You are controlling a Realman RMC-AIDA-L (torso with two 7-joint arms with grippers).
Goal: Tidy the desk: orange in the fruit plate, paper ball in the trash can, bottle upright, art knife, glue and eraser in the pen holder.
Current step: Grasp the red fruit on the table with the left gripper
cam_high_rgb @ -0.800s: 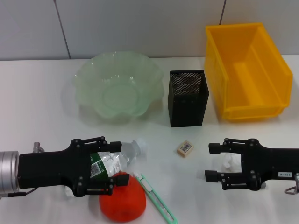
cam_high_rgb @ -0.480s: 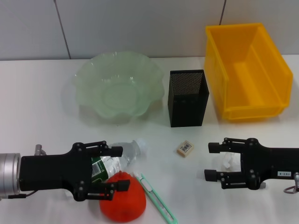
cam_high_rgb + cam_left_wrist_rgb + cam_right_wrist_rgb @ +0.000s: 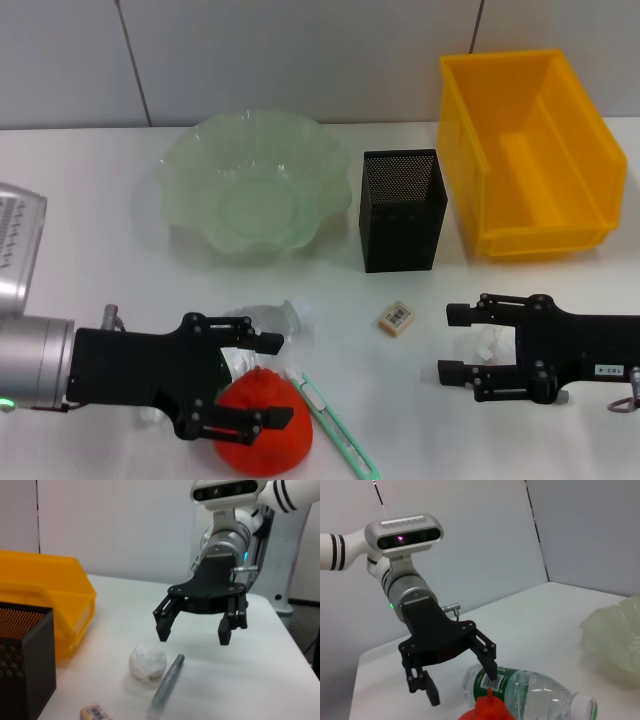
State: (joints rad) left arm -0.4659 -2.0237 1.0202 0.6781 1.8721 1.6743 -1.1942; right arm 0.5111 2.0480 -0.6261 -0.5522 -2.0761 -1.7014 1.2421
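It looked like a robot lab or test room. A plain white tabletop (image 3: 80, 220) stood against bare grey wall panels (image 3: 300, 50) with thin seams. A yellow storage bin (image 3: 530, 150) sat at two o'clock, and a black mesh pen holder (image 3: 402, 210) at center.

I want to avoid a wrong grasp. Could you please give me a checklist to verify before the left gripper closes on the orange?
1. Left gripper open: ok.
2. Fingers on both sides of the orange: cannot tell; it looks only partly between them.
3. Lying bottle clear of the fingers: not ok, one fingertip is at its label.
4. Art knife outside the grasp: ok, beside the orange.
5. Fruit plate free: ok.
6. Right gripper out of the way: ok, open above the paper ball.
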